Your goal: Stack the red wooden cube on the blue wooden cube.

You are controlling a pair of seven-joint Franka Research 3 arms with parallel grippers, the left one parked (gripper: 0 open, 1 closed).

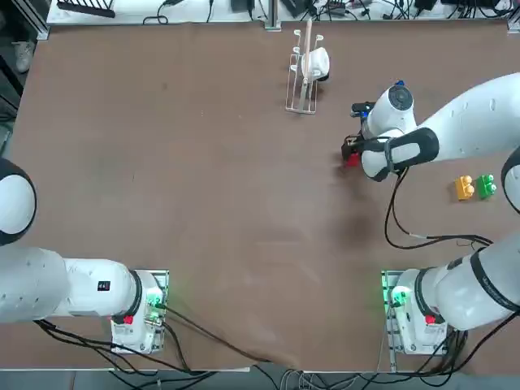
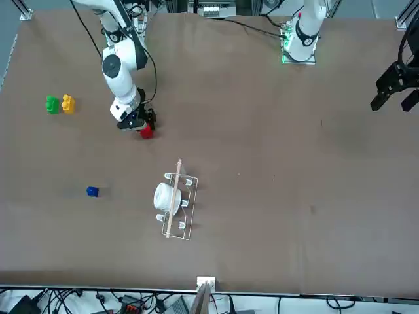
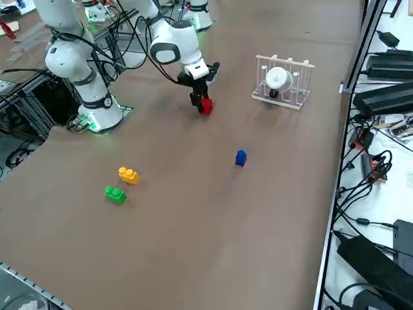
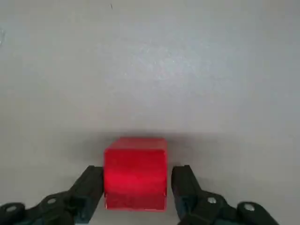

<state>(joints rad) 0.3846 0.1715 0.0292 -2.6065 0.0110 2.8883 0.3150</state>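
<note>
- Right gripper: low over the table, fingers straddling the red wooden cube. I read it as open: one finger is right up against the cube's side, and a thin gap shows at the other. I can't call it a firm grip.
- Red cube sits between the fingertips, plain faces, its shadow on the tabletop close by. I can't tell from my views whether its underside touches the table.
- Right arm reaches out from its base, wrist bent down over the cube.
- Blue wooden cube: on the table by itself, well apart from the gripper, farther from the arm bases and to the robot's right of the red one. The arm hides it from me overhead.
- Yellow studded block: to the robot's right of the red cube, green studded block just beside it on the far right side.
- White rack: farther out from the bases than the red cube and to its left, a white cup in it.
- Brown tabletop under everything.
</note>
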